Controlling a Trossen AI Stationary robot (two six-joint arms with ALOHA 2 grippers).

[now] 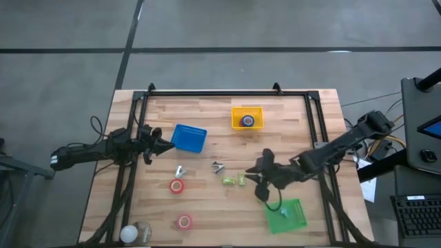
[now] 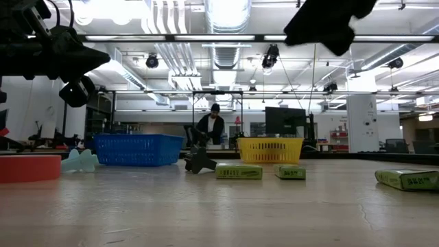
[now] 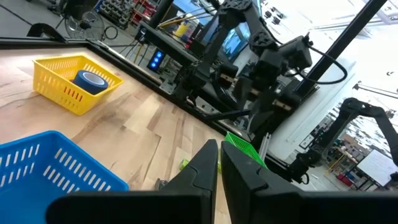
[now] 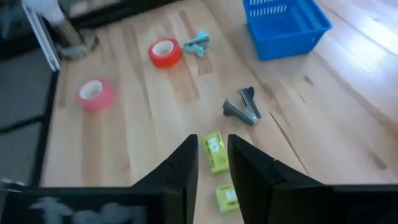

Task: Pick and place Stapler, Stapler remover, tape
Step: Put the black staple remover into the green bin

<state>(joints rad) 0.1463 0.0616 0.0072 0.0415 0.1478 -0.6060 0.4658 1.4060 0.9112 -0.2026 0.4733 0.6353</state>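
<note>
Right wrist view: the right gripper (image 4: 212,143) is seen w/ its fingers a little apart and nothing pinched between them. Just past the tips, a green stapler (image 4: 214,152) is seen through the gap. Its long side is lined up w/ the way the fingers point, so it can likely be pinched across its short side w/o much turning. A 2nd green stapler (image 4: 227,197) is lying closer in, under the gripper. A dark remover (image 4: 243,106) is found a bit further out and to one side.

From above, the right gripper (image 1: 260,178) is much nearer the green stapler (image 1: 229,181) than the left gripper (image 1: 162,145), which is held shut beside the blue basket (image 1: 188,138). Two red tape rolls (image 1: 177,186) are left on the wood table (image 1: 296,124); blue tape (image 1: 247,121) is already in the yellow basket (image 1: 247,109). A green basket (image 1: 286,215) is set near the right arm.

Far behind, a person (image 2: 214,123) is seen in the room.
</note>
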